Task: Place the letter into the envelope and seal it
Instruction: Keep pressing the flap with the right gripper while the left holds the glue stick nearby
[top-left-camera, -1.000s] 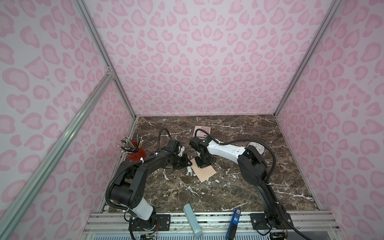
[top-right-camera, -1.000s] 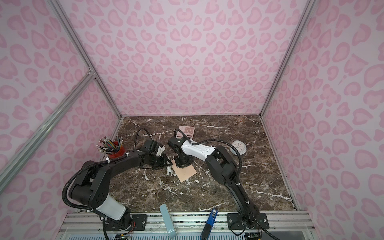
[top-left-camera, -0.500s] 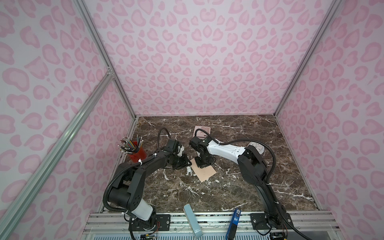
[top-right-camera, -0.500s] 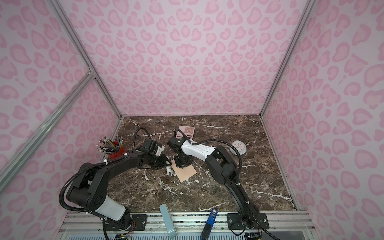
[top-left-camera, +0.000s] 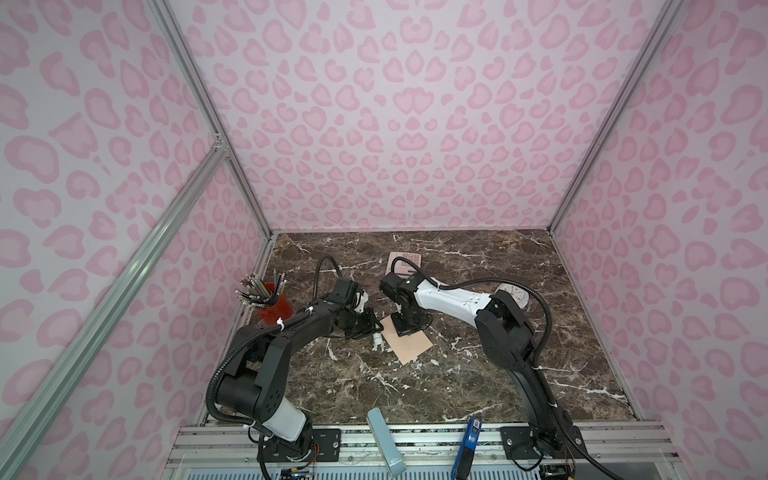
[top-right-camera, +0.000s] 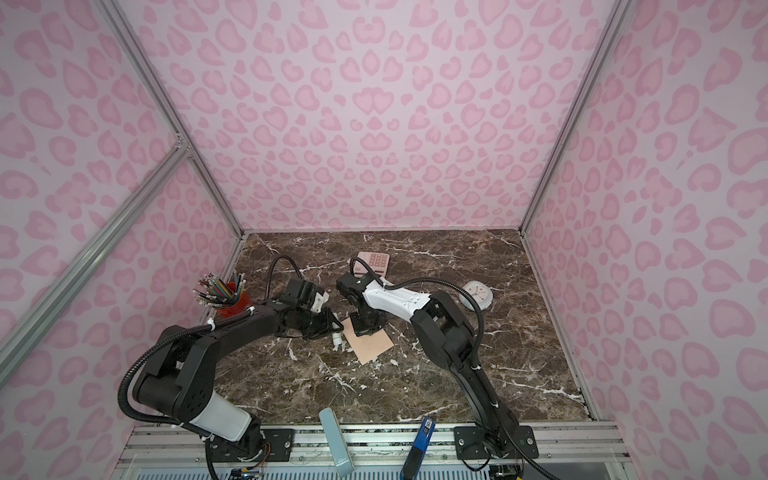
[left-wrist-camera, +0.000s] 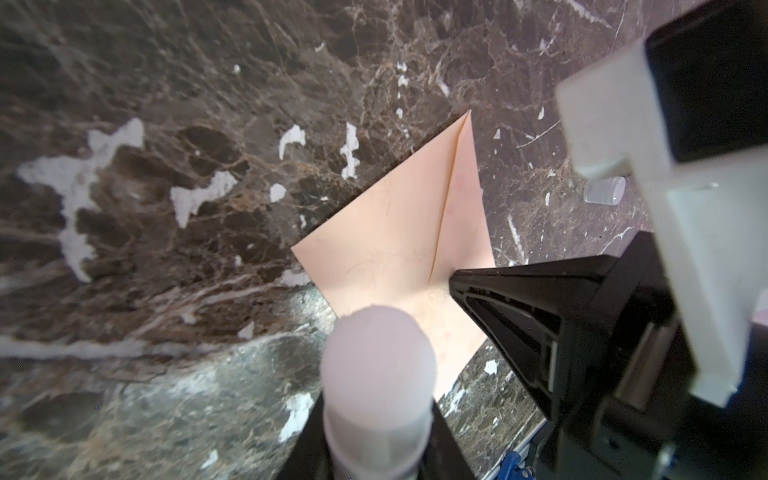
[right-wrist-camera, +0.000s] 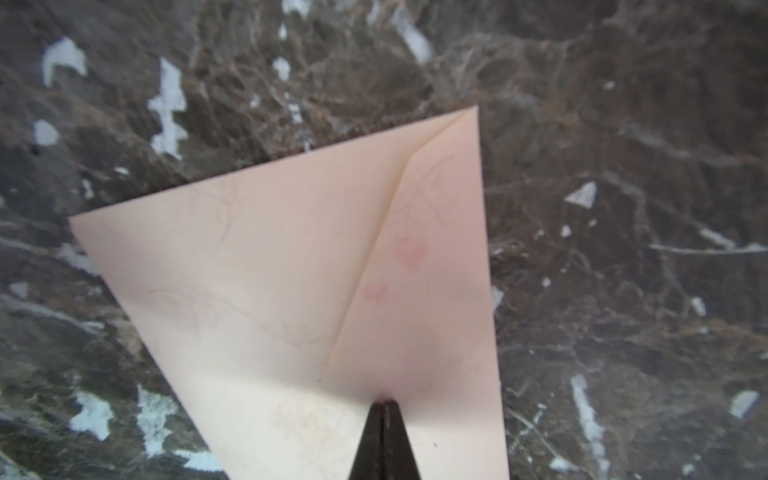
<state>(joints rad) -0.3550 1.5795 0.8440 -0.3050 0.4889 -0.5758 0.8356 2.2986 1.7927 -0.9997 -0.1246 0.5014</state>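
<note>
The peach-tan envelope (top-left-camera: 409, 345) (top-right-camera: 372, 347) lies flat on the marble table, its pointed flap folded down over the body (right-wrist-camera: 291, 270) (left-wrist-camera: 395, 232). My right gripper (top-left-camera: 405, 330) (right-wrist-camera: 384, 405) is shut, its joined tips touching the envelope's top face by the flap's edge. My left gripper (top-left-camera: 376, 332) (left-wrist-camera: 378, 415) is shut on a white round-tipped stick (left-wrist-camera: 378, 365) (top-right-camera: 336, 340), which hovers at the envelope's left edge. The letter is out of view.
A pink calculator (top-left-camera: 405, 262) lies behind the arms. A red cup of pencils (top-left-camera: 274, 305) stands at the left wall, a white clock (top-left-camera: 515, 293) at the right. A small clear cap (left-wrist-camera: 604, 190) lies near the envelope. Two tools (top-left-camera: 384, 440) (top-left-camera: 467, 444) rest on the front rail.
My right gripper's jaws have come together on top of the envelope. Both arms stay almost where they were, and the left still holds the white stick.
</note>
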